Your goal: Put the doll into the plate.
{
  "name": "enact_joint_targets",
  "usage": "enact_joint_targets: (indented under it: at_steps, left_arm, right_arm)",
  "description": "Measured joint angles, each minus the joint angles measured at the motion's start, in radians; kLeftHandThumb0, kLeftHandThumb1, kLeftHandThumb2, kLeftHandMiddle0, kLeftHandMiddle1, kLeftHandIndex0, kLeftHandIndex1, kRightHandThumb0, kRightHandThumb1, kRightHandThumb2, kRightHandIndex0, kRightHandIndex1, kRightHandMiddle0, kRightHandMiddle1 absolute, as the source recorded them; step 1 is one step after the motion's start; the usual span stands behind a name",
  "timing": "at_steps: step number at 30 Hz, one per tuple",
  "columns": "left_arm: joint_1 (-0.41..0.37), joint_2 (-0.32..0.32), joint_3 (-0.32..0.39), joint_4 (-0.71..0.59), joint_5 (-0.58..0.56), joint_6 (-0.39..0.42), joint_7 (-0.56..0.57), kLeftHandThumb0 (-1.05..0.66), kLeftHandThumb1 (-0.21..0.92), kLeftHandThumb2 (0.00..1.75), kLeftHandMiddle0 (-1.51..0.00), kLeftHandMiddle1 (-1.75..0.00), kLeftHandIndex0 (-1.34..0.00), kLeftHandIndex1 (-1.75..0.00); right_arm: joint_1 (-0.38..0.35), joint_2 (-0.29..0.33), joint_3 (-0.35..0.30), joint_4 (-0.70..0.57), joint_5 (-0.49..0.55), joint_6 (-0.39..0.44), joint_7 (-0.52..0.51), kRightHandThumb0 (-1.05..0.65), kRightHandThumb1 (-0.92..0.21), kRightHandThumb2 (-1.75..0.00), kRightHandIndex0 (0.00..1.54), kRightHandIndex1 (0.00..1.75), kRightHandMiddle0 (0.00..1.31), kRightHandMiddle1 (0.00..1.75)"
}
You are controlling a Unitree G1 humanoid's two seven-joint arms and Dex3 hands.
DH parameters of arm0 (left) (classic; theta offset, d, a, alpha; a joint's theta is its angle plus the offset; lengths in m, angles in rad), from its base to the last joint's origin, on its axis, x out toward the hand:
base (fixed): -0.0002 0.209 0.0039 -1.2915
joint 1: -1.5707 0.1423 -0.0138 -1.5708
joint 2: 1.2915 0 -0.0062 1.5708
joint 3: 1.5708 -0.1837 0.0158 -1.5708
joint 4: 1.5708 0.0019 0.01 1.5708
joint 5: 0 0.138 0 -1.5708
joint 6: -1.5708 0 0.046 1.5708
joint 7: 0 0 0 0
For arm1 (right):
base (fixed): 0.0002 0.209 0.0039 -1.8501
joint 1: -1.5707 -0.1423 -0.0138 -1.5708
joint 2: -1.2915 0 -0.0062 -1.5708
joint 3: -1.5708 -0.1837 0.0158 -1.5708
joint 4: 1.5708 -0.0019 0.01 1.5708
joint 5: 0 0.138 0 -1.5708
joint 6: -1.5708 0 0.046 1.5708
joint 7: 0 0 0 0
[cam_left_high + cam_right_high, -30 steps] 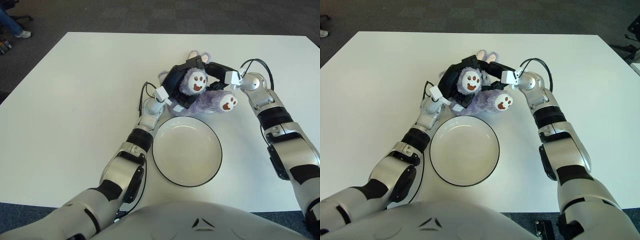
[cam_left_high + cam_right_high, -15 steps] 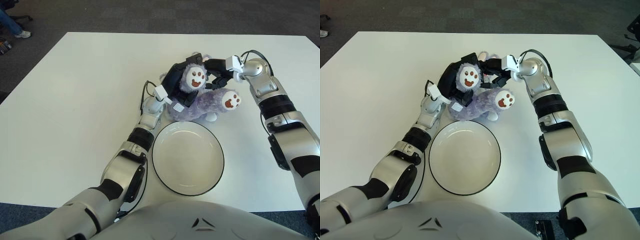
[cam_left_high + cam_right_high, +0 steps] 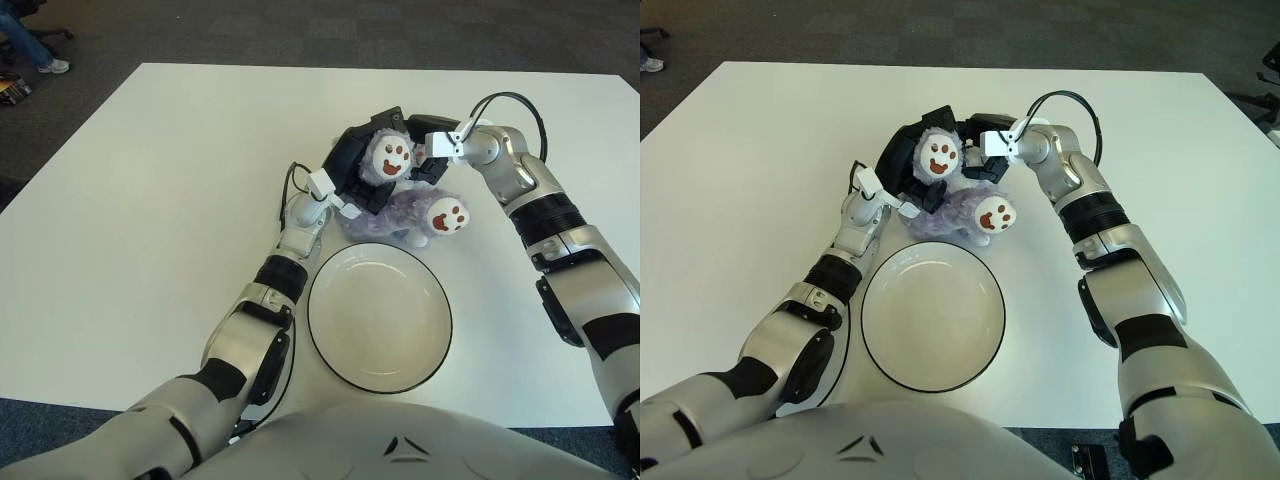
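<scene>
Doll (image 3: 405,205), a purple plush with 2 white, brown-printed paw pads facing up, sits just beyond the far rim of the white plate (image 3: 379,316) on the white table (image 3: 150,200). Left hand (image 3: 358,172) clamps it, black fingers curled into the fur, as the right hand closes in.

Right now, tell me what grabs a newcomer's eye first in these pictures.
The purple doll stands out first, its white paws with brown pads turned up, clasped in the left hand as the right hand closes in, near the middle of the white table. Just in front of it, nearer the robot, sits the white plate with a dark rim, holding nothing.
</scene>
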Motion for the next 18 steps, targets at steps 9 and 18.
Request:
enact_joint_targets:
  at_steps: [9,18]
  left_arm:
    - [0.0,-0.006,0.014,-0.016,0.032,0.033,0.065,-0.01,0.11,1.51,-0.68,-1.7,-0.67,-1.68]
    - [0.004,-0.015,0.01,-0.055,0.025,0.085,0.061,0.0,0.1,1.53,-0.69,-1.7,-0.68,-1.68]
  right_arm:
    - [-0.011,-0.068,0.035,0.051,-0.154,-0.048,-0.184,0.09,-0.43,-1.18,0.44,1.75,0.31,1.66]
    - [-0.007,-0.075,0.055,0.095,-0.169,-0.094,-0.21,0.48,-0.25,-1.38,0.66,1.73,0.01,1.26]
